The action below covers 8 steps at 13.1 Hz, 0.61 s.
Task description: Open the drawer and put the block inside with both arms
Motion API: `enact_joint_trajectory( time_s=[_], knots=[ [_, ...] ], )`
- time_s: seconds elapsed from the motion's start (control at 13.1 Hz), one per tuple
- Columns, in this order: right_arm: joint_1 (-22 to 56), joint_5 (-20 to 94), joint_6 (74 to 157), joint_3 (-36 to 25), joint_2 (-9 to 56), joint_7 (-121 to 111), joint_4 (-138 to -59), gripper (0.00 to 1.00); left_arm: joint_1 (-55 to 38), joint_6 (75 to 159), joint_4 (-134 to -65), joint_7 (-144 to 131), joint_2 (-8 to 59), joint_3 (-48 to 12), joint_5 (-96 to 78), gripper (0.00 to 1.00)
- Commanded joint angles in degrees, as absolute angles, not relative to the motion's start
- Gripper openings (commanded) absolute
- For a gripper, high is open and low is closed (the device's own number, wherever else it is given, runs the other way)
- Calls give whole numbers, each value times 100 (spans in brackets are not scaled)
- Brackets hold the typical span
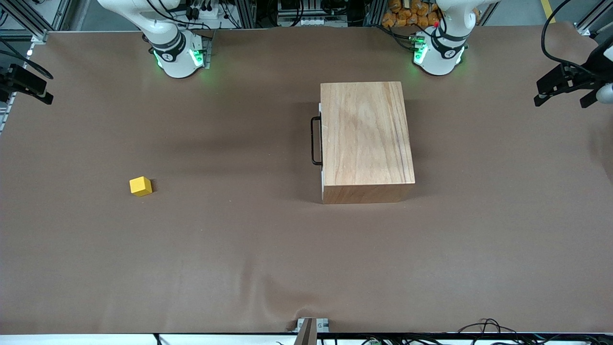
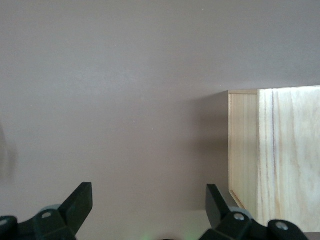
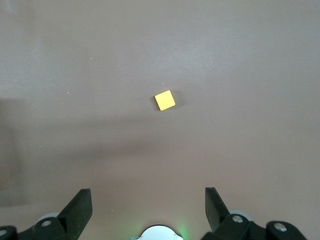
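Observation:
The light-wood box (image 1: 366,134) stands on the table near the left arm's base (image 1: 438,52). Its drawer is shut; the white front edge (image 1: 322,143) and black handle (image 1: 316,141) face the right arm's end of the table. The yellow block (image 1: 141,186) lies alone toward the right arm's end, nearer the front camera than the box. My left gripper (image 2: 150,192) is open and empty, high over bare table beside a corner of the box (image 2: 285,150). My right gripper (image 3: 148,196) is open and empty, high over the table with the block (image 3: 164,100) well below it. Both grippers show in the front view.
The brown table cover (image 1: 239,239) is wide and flat. The right arm's base (image 1: 177,52) stands at the table's back edge. My black grippers stick in at both ends of the table, one (image 1: 26,86) and the other (image 1: 565,84).

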<state>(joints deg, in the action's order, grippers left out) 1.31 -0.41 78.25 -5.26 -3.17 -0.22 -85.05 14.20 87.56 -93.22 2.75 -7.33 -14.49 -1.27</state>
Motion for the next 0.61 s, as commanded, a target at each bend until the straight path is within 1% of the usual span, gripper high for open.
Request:
enact_joint_trajectory(
  time_s=[0.0,0.53],
  knots=[
    [167,-167,7822,-527,-448,0,-8622,100,1433,8693,-9141,141,-624,-1503,9,100],
    [158,-167,7822,-536,-448,0,-8622,100,1415,8675,-9105,88,-607,-1503,88,100]
  ],
)
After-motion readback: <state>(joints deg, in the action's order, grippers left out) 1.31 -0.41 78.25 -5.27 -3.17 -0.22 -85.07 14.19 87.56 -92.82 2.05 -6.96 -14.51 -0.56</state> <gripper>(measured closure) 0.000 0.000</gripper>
